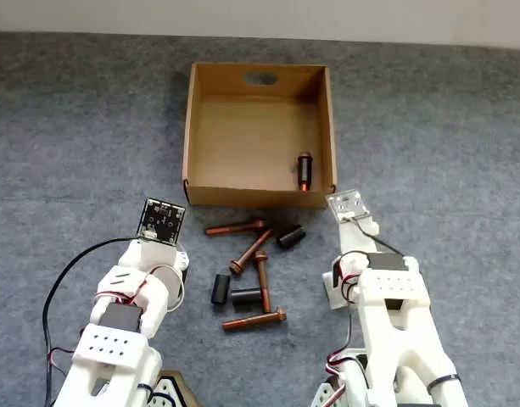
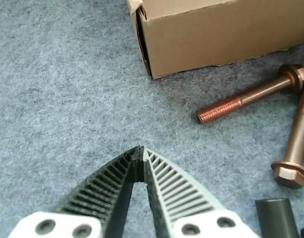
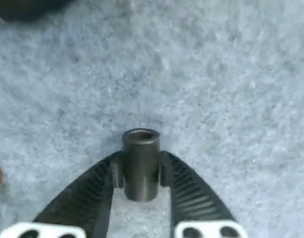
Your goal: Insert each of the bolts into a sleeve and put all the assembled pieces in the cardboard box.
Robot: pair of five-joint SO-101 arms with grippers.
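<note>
From above, you see the cardboard box [image 1: 188,127] at the far side. One assembled piece [image 1: 304,172] lies in its near right corner. Nearer, between the two arms, four bolts [image 1: 236,227] and three loose sleeves [image 1: 220,289] lie on the grey carpet [image 1: 73,127].

In the left wrist view, your left gripper [image 2: 139,151] is closed on nothing, low over the carpet and near the box's near left corner. One bolt [image 2: 251,96] lies just to its right.

In the right wrist view, your right gripper [image 3: 140,158] clamps a sleeve [image 3: 140,144] between both fingers, with its open end pointing away from the wrist.

I judge that the second assembly is in hand: the sleeve is taken, the bolt not yet. Next, you should open the left gripper, take that bolt near its head, and line its thread up with the sleeve's hole
</note>
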